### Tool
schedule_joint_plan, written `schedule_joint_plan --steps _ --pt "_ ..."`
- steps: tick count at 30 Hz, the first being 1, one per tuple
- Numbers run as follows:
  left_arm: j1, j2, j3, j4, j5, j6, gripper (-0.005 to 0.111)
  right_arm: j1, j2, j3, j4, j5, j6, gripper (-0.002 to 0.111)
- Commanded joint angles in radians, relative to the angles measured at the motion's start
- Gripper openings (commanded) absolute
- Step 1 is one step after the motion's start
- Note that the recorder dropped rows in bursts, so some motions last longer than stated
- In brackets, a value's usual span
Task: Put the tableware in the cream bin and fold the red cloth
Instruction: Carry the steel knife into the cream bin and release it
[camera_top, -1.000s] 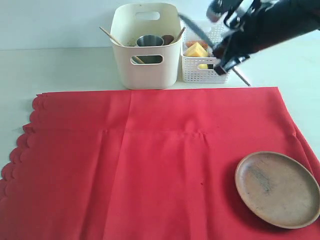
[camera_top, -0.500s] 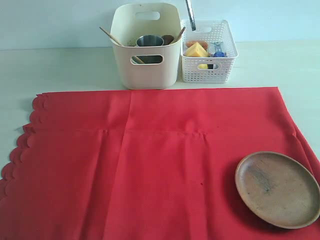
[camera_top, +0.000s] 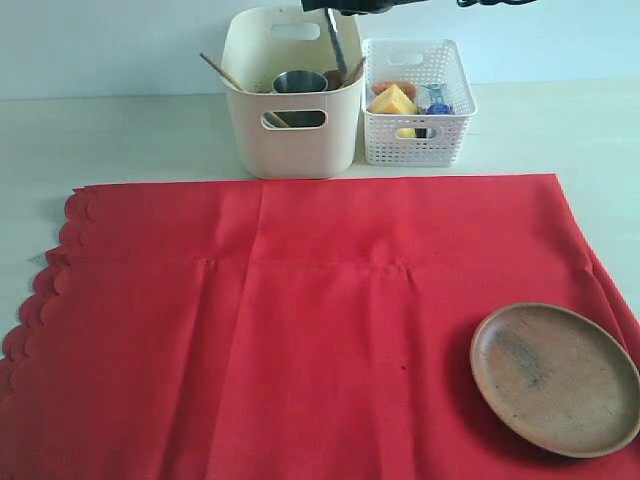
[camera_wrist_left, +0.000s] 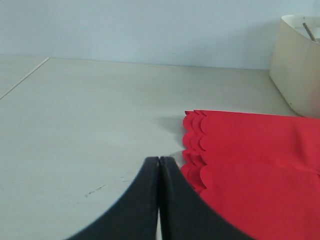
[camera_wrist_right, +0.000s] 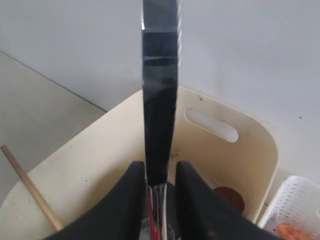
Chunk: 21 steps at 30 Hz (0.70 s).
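Spreading across most of the pale table (camera_top: 120, 130), the red cloth (camera_top: 300, 330) lies flat with a few shallow creases, its scalloped edge at the exterior view's left. Behind its far edge stands the cream bin (camera_top: 290, 140), upright and just clear of the fabric, with the white lattice basket (camera_top: 415, 145) touching or almost touching its right side. The round brown wooden plate (camera_top: 555, 378) rests on the cloth near the front right corner, well apart from both containers and from either pincer. The right gripper (camera_wrist_right: 160, 167) hangs above the bin's right rear part, only its dark underside showing at the top edge of the exterior view. The steel knife (camera_top: 337, 45) stands nearly upright directly under it, lower end dipping inside the bin; in the right wrist view the blade runs between the two black fingers (camera_wrist_right: 135, 200), which flank it closely, but I cannot tell whether they clench it or have let go. The left gripper (camera_wrist_left: 159, 161) is clenched on nothing, fingertips pressed together well above bare table just beside the scalloped edge. Inside the bin sit the steel cup (camera_top: 300, 80) and, leaning over the left rim, the wooden chopsticks (camera_top: 222, 72). A yellow food piece (camera_top: 393, 100) shows in the basket.
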Motion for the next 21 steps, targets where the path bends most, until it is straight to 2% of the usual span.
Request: schedule_joint_plan --steps 1,5,8,12,17,19,21 --pt "-0.005 -0.006 0.004 -0.002 -0.004 -0.003 0.001 0.003 0.008 -0.007 0.006 -0.037 -0.013 0.046" --pt "-0.005 -0.006 0.004 -0.002 -0.004 -0.003 0.001 0.003 0.006 -0.007 0.006 -0.029 -0.01 0.064" --pt "-0.005 -0.006 0.004 -0.002 -0.004 -0.003 0.001 0.0 -0.012 -0.007 0.006 0.025 -0.006 0.068" --pt "-0.005 -0.006 0.004 -0.002 -0.004 -0.003 0.001 -0.016 -0.073 -0.007 -0.115 0.106 0.106 0.067" --pt "-0.005 -0.006 0.004 -0.002 -0.004 -0.003 0.001 -0.072 -0.178 -0.007 -0.557 0.266 0.431 0.061" --pt "-0.005 -0.006 0.004 -0.002 -0.004 -0.003 0.001 -0.098 -0.218 -0.007 -0.723 0.35 0.554 0.054" --pt "-0.005 -0.006 0.004 -0.002 -0.004 -0.003 0.001 -0.12 -0.254 -0.007 -0.814 0.419 0.621 0.047"
